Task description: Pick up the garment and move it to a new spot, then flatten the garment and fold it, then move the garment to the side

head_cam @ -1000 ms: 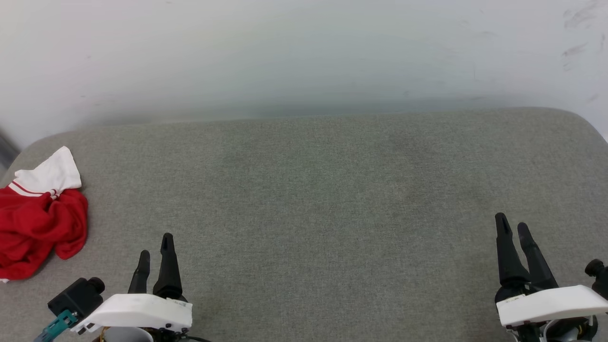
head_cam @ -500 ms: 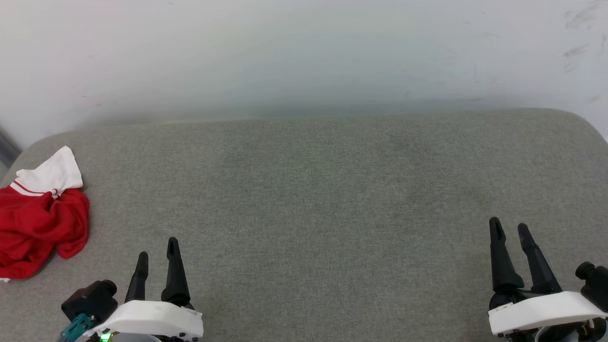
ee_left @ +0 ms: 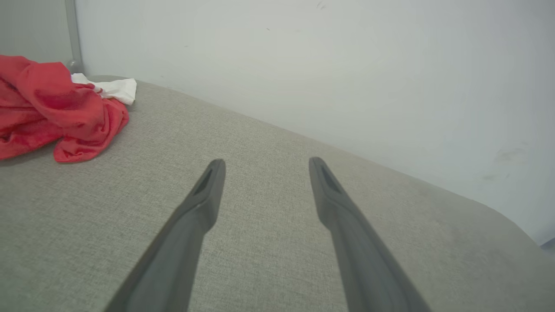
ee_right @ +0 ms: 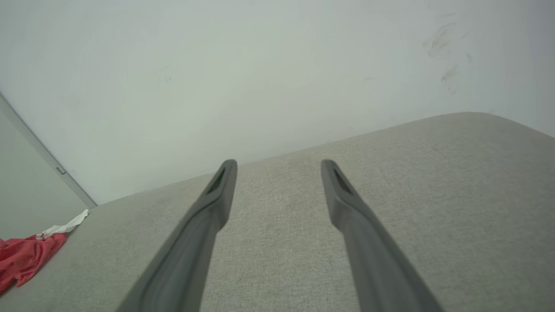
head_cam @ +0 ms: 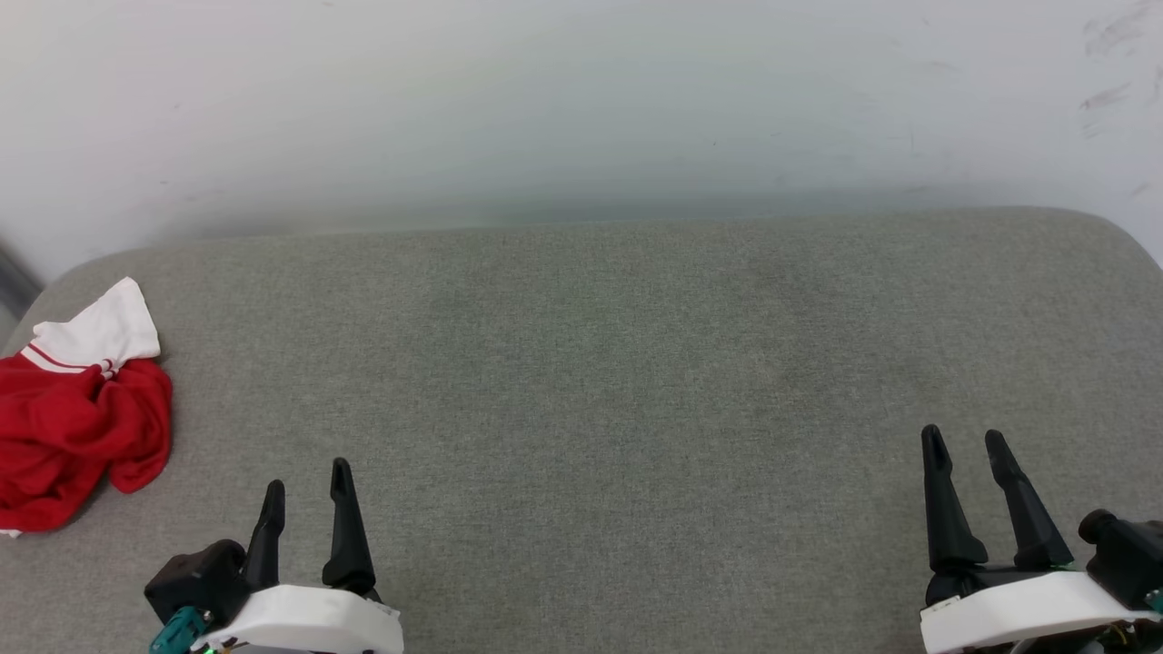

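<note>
The garment (head_cam: 77, 427) stayed crumpled at the far left edge of the grey padded surface (head_cam: 591, 363). Since one second before, the left gripper (head_cam: 307, 474) and the right gripper (head_cam: 963, 434) drew back slightly, both wide open and empty

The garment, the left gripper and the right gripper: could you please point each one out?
garment (head_cam: 77, 427): head view, on its crumpled red body.
left gripper (head_cam: 307, 475): head view, midway between its fingertips.
right gripper (head_cam: 962, 434): head view, midway between its fingertips.
</note>
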### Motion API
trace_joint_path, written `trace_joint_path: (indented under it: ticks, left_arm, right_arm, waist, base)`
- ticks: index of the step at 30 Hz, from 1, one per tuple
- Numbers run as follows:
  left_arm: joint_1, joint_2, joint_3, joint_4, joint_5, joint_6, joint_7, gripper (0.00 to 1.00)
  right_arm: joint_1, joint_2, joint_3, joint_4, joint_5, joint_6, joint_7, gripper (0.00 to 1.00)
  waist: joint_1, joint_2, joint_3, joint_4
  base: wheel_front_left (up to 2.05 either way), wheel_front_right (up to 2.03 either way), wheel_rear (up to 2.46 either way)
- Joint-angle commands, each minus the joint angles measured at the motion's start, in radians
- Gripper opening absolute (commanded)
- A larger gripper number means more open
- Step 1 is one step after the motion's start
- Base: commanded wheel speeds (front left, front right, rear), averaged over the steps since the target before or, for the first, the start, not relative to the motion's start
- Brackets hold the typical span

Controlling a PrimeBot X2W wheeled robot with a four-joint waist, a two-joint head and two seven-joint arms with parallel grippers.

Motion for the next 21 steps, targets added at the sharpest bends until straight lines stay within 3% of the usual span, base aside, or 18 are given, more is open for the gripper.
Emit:
trace_joint_path:
  ticks: [1,21]
  left_arm:
    - [0.007,0.002,-0.002,-0.01,0.028,-0.002,-0.01,1.0]
    - [0.028,0.002,-0.014,-0.008,0.187,-0.023,-0.055,1.0]
  right_arm:
    - [0.003,-0.001,0.001,-0.013,-0.029,0.0,-0.008,1.0]
    - [0.025,-0.001,0.004,-0.048,-0.193,0.0,-0.053,1.0]
  waist:
    - [0.0,-0.0001,0.0,0.0]
    - [0.0,-0.0001,-0.005,0.002]
  base:
    - [0.0,0.0,0.0]
    - [0.0,0.0,0.0]
